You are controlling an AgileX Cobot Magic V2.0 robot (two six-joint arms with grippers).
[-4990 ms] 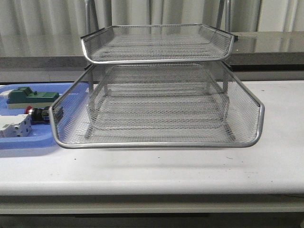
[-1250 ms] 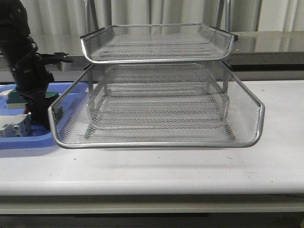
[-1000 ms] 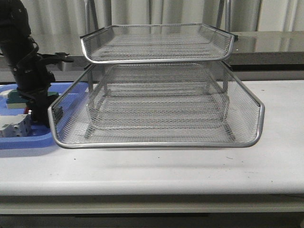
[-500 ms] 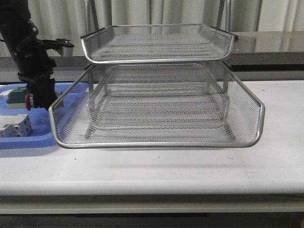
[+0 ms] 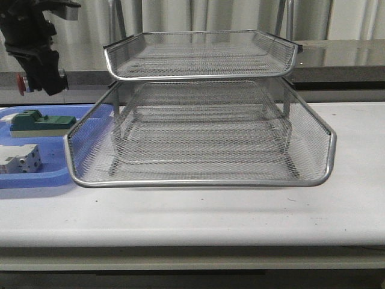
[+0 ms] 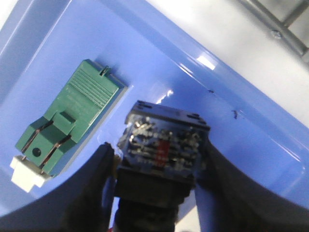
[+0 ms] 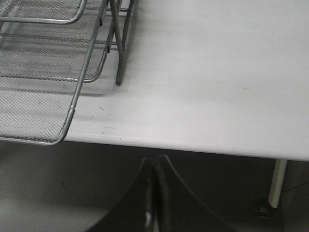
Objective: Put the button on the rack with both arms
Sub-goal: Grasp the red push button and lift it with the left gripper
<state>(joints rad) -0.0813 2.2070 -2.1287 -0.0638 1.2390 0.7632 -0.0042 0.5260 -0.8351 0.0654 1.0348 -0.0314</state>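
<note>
Red-capped, black-bodied push-button switch now hangs clamped in the left gripper, lifted off the blue plastic tray at left; the silver wire-mesh rack comes next. Right gripper is clenched, empty.

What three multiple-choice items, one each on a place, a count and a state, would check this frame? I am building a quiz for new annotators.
1. Where is the button?
A. lying in the blue tray
B. held in the air above the blue tray
C. inside the rack

2. How many items lie in the blue tray?
A. one
B. two
C. four

3. How is the right gripper?
A. shut with nothing in it
B. wide open
C. shut on the rack

Key: 1 B, the left gripper holds it above the tray; 2 B, only the green block and the white breaker lie there; 3 A, its fingers meet over the table edge, beside the rack.
</note>
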